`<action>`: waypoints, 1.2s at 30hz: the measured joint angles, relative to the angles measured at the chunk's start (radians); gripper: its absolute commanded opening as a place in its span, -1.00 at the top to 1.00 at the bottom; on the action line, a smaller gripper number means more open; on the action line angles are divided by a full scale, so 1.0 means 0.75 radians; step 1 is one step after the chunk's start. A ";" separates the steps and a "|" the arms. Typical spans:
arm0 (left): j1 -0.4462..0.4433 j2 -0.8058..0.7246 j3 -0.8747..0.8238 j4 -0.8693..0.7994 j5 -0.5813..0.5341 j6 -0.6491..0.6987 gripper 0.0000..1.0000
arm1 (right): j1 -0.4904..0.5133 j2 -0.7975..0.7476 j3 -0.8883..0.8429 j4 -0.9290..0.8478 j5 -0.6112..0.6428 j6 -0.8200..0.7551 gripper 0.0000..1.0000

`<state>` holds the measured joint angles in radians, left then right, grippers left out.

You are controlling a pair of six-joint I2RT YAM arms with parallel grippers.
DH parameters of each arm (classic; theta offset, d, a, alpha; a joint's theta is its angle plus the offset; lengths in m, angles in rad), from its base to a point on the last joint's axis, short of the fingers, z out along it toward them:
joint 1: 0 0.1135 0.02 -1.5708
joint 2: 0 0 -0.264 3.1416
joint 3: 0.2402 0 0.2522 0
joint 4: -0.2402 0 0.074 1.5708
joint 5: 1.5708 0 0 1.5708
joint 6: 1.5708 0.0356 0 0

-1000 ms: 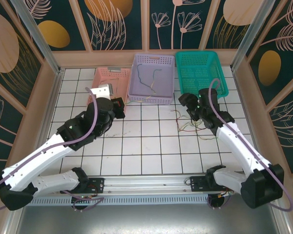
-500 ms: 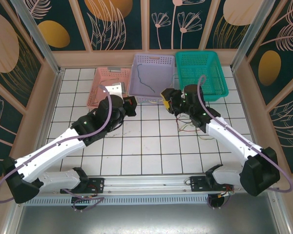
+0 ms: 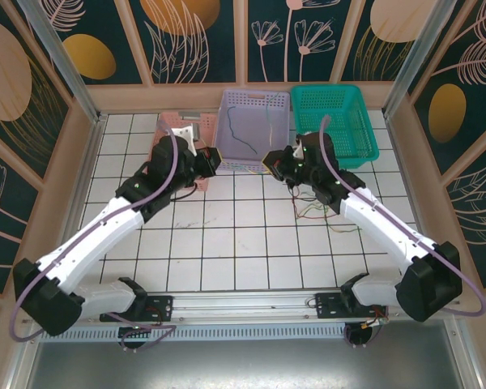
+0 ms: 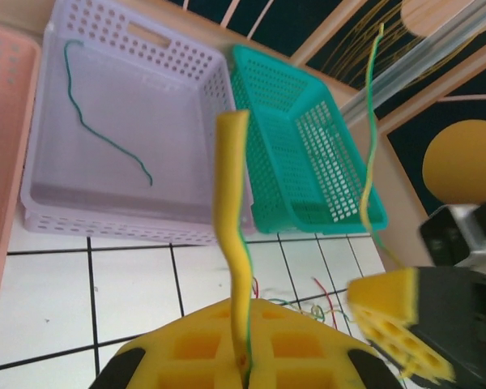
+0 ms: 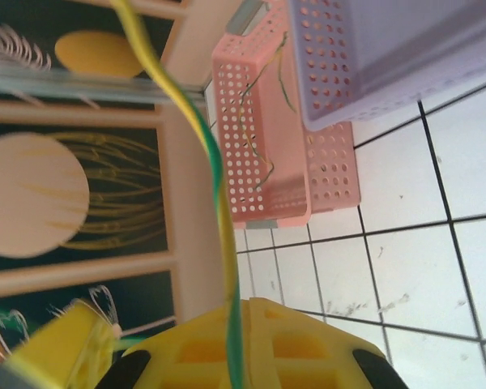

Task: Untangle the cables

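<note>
I count three baskets on the table (image 3: pixel 227 243): a lilac basket (image 3: pixel 256 97) in the middle, a pink basket (image 5: pixel 267 178) to its left and a teal basket (image 3: pixel 364 130) to its right. One dark cable (image 4: pixel 101 136) lies inside the lilac basket, and thin cables (image 5: pixel 263 113) lie in the pink one; I can't count those.

Both end effectors sit just in front of the lilac basket. My left end effector (image 4: pixel 243 358) is clamped on a yellow cable (image 4: pixel 233 203) whose end stands up from the pads. My right end effector (image 5: pixel 235 361) is closed on a yellow-green cable (image 5: pixel 201 134). I can't tell if these are one cable.

A loose tangle (image 3: pixel 317 212) of red and green cables lies in front of the lilac basket, to its right, beneath the right arm.
</note>
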<state>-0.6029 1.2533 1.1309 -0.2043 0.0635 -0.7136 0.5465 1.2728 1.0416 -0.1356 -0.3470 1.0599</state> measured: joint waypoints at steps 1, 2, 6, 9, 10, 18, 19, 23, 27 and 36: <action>0.025 0.033 0.016 -0.002 0.045 0.014 1.00 | 0.004 0.000 0.008 -0.021 -0.003 -0.056 1.00; 0.045 0.069 0.033 -0.002 0.094 0.031 1.00 | 0.008 -0.001 0.010 -0.041 -0.005 -0.108 1.00; 0.102 0.157 0.070 -0.002 0.230 0.064 1.00 | 0.016 0.000 0.004 -0.110 -0.006 -0.245 1.00; 0.132 0.216 0.125 -0.002 0.286 0.079 1.00 | 0.032 0.023 0.007 -0.131 0.001 -0.308 1.00; 0.137 0.236 0.148 -0.002 0.292 0.086 1.00 | 0.042 0.043 0.012 -0.142 0.007 -0.324 1.00; 0.143 0.275 0.188 -0.001 0.283 0.110 0.86 | 0.063 0.129 0.014 -0.133 0.036 -0.294 1.00; 0.144 0.273 0.187 0.001 0.281 0.109 0.46 | 0.063 0.129 0.014 -0.126 0.044 -0.287 1.00; 0.163 0.228 0.155 0.023 0.232 0.092 -0.32 | 0.060 0.137 0.017 -0.125 0.077 -0.248 1.00; 0.178 0.114 0.124 0.003 0.143 0.032 -0.47 | 0.055 0.173 0.035 -0.121 0.117 -0.167 1.00; 0.178 -0.222 0.078 -0.181 -0.171 -0.224 -0.46 | 0.051 0.354 0.186 -0.087 0.219 0.091 1.00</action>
<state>-0.4694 1.0870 1.1896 -0.3401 -0.0650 -0.8818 0.5846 1.5379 1.1812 -0.2012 -0.1825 1.1282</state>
